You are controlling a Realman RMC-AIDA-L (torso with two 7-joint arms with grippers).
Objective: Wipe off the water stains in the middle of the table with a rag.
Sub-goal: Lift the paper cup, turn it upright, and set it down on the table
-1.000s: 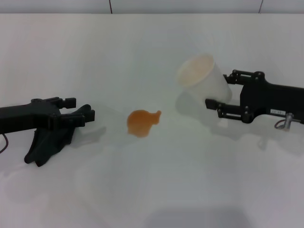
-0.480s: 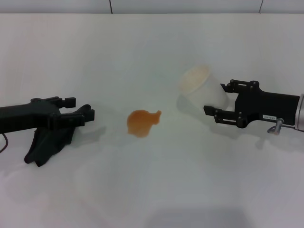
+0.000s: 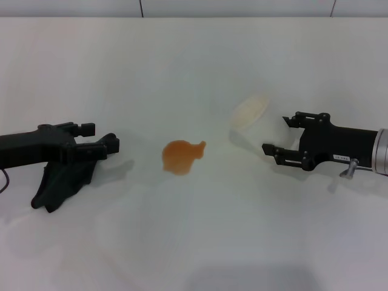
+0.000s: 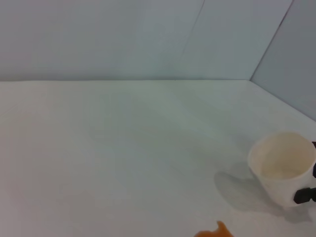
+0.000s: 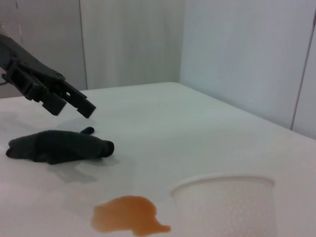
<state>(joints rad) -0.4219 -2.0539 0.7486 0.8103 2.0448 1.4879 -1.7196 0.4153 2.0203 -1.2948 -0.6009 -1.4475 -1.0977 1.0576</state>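
The orange water stain (image 3: 180, 156) lies in the middle of the white table (image 3: 194, 60); it also shows in the right wrist view (image 5: 126, 219). The black rag (image 3: 60, 182) lies on the table at the left, also seen in the right wrist view (image 5: 59, 146). My left gripper (image 3: 104, 137) hovers open just above the rag, not holding it. My right gripper (image 3: 276, 133), right of the stain, holds a white paper cup (image 3: 250, 109) that is tilted, its opening leaning to the left, with its fingertips at the cup's sides (image 4: 281, 165).
A grey wall runs behind the table's far edge (image 3: 242, 16). Bare table surface lies between the rag and the stain and in front of both arms.
My right gripper has lowered the cup towards the table, still tilted, and has drawn slightly rightwards. The left arm, rag and stain have not moved.
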